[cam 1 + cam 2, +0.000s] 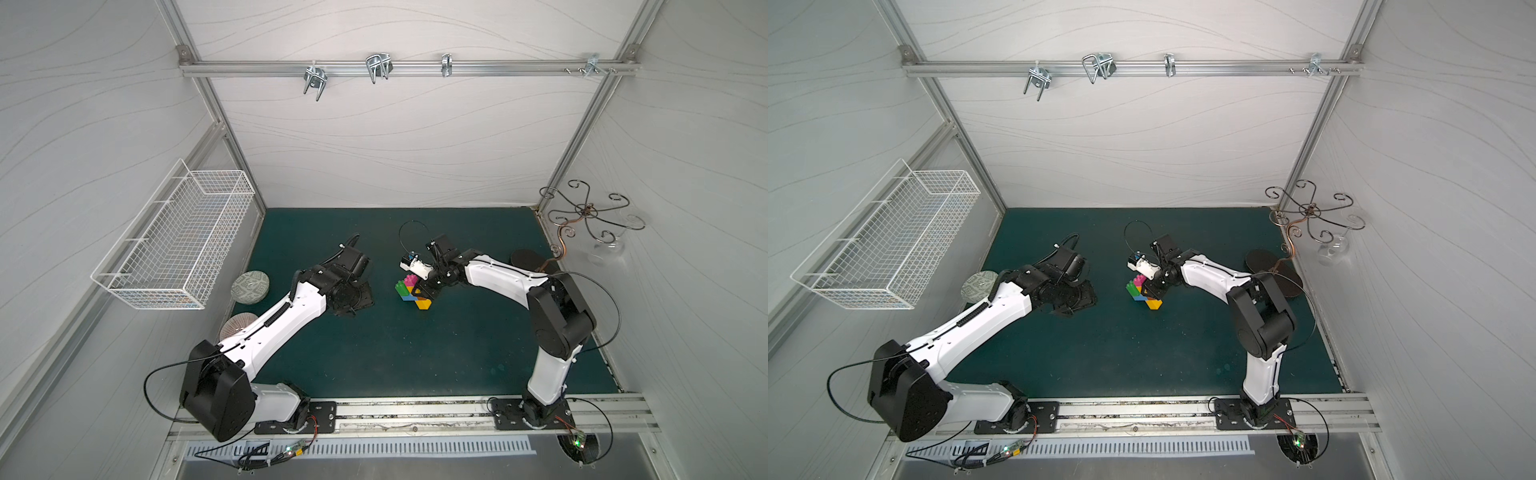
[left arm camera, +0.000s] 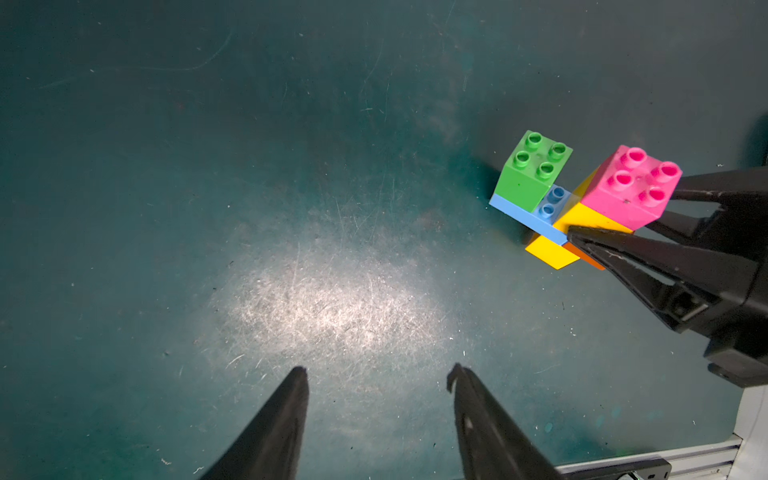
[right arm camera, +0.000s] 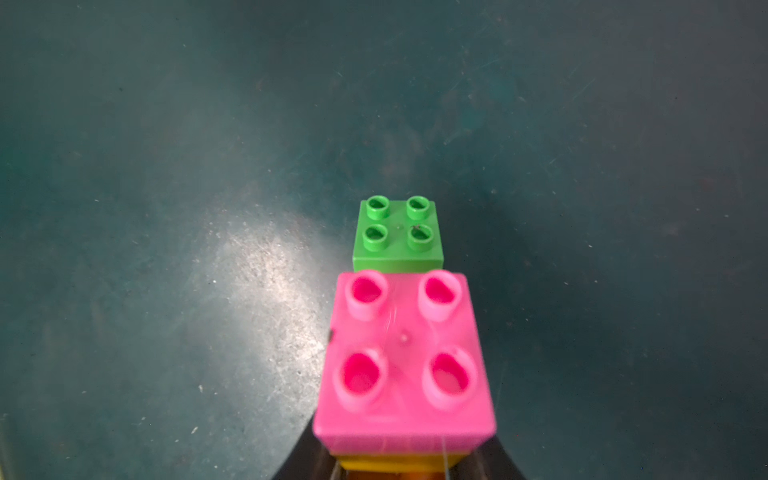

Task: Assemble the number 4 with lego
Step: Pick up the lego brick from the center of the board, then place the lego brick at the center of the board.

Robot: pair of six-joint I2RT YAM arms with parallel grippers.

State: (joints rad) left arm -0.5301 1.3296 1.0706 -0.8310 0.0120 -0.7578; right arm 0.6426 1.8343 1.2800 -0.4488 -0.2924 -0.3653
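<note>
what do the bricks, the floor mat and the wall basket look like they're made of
The bricks look like hard moulded plastic, glossy: crisp edges, hollow studs, even bright colours. The mat is probably rubber or vinyl, dull dark green, with fine pale scratches under the light. The basket is a thin wire grid, white coated, likely painted metal.

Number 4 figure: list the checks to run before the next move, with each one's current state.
1. Build: the number 4 fully joined, green brick on blue crossbar: ok.
2. Reach: right end effector astride the stem under the pink brick: ok.
3. Grip: both its fingers pressing the stem: cannot tell, far one hidden.
4. Clearance: left end effector open, empty, apart from the figure: ok.
5. Support: figure's base resting on the mat: cannot tell.
</note>
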